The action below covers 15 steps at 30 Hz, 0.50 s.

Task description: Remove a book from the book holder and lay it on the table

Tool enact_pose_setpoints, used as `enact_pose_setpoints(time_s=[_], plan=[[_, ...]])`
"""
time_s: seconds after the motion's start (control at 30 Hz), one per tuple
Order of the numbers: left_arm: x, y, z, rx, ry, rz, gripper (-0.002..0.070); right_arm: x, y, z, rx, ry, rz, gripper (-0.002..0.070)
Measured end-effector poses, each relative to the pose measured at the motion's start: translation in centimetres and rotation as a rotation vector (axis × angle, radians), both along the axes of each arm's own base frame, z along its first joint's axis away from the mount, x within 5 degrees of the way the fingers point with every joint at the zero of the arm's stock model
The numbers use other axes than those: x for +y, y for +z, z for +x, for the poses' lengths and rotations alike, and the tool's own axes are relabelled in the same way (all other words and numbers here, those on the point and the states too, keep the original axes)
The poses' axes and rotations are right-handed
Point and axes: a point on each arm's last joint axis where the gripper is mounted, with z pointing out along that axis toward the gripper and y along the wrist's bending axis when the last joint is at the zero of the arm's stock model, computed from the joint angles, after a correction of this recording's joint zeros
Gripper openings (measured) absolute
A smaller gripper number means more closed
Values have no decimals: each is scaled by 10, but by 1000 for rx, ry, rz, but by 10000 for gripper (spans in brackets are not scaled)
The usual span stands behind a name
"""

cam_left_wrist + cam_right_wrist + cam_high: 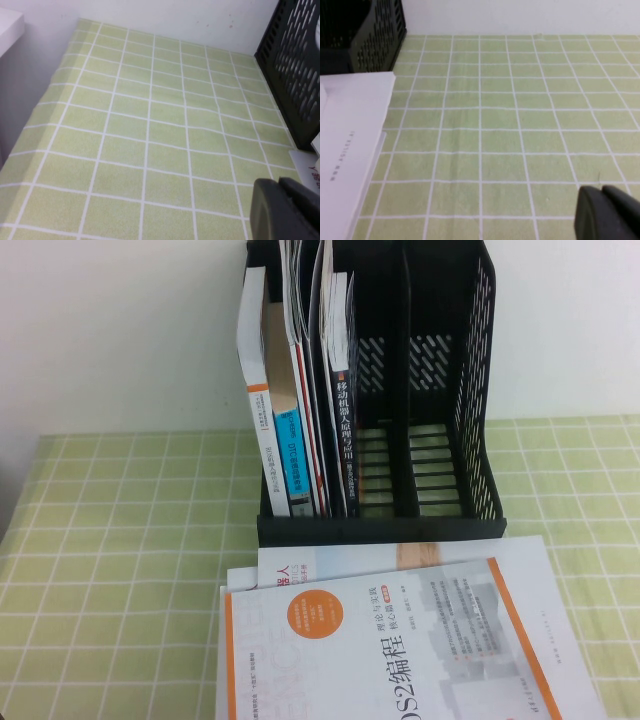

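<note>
A black book holder [430, 380] stands at the back of the table. Several books [300, 410] stand upright in its left compartments; the right compartments hold nothing. A white book with orange stripes [400, 650] lies flat on the table in front of the holder, on top of other flat books [300, 565]. Neither arm shows in the high view. My left gripper [287, 210] is shut and empty, low over the cloth left of the holder [295, 65]. My right gripper [607, 215] is shut and empty over the cloth right of the flat book [350, 135].
A green checked cloth [110, 540] covers the table. A white wall stands behind the holder. A white edge [7, 25] shows at the far left in the left wrist view. Bare cloth lies on both sides of the holder.
</note>
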Motion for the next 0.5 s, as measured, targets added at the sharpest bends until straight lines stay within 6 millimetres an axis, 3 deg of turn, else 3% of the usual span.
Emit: enact_pose_setpoints(time_s=[0.5], plan=[[0,0,0,0,0,-1,-3,0,0,0,0,-12,48,-1]])
